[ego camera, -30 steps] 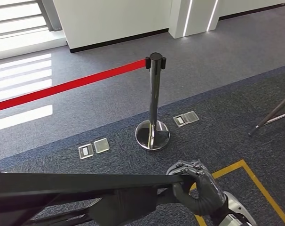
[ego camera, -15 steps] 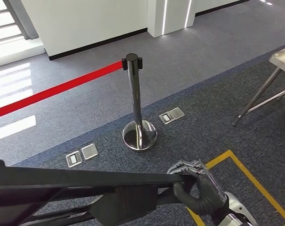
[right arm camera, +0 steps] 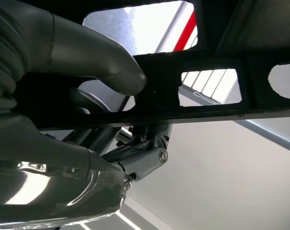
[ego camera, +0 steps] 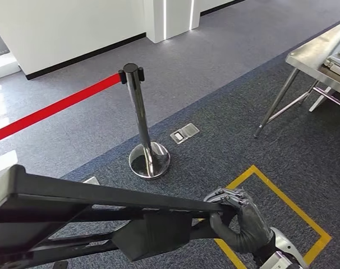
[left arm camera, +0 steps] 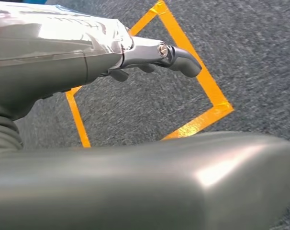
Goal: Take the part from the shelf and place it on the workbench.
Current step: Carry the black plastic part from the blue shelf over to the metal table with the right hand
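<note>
The part (ego camera: 100,196) is a long black frame with a flat top bar and a box-like block under it, carried low across the head view. My right hand (ego camera: 238,221) grips its right end, fingers wrapped over the top bar. From the right wrist view, the thumb (right arm camera: 100,57) presses on the black bar (right arm camera: 216,96), which has cut-out windows. The part's left end runs off the picture edge. My left hand (left arm camera: 100,57) shows its fingers (left arm camera: 179,55) stretched out apart from the thumb (left arm camera: 136,182), with carpet between them. The metal workbench (ego camera: 316,53) stands at the far right.
A chrome stanchion post (ego camera: 141,112) with a red belt (ego camera: 54,109) stands ahead on grey carpet. A yellow taped square (ego camera: 283,196) marks the floor by my right hand. A floor socket plate (ego camera: 184,133) lies near the post. The workbench's slanted legs (ego camera: 274,103) reach the floor.
The camera has turned right: post and belt slid left in the picture, and the workbench top came into view at the right. My right hand keeps its hold on the part.
</note>
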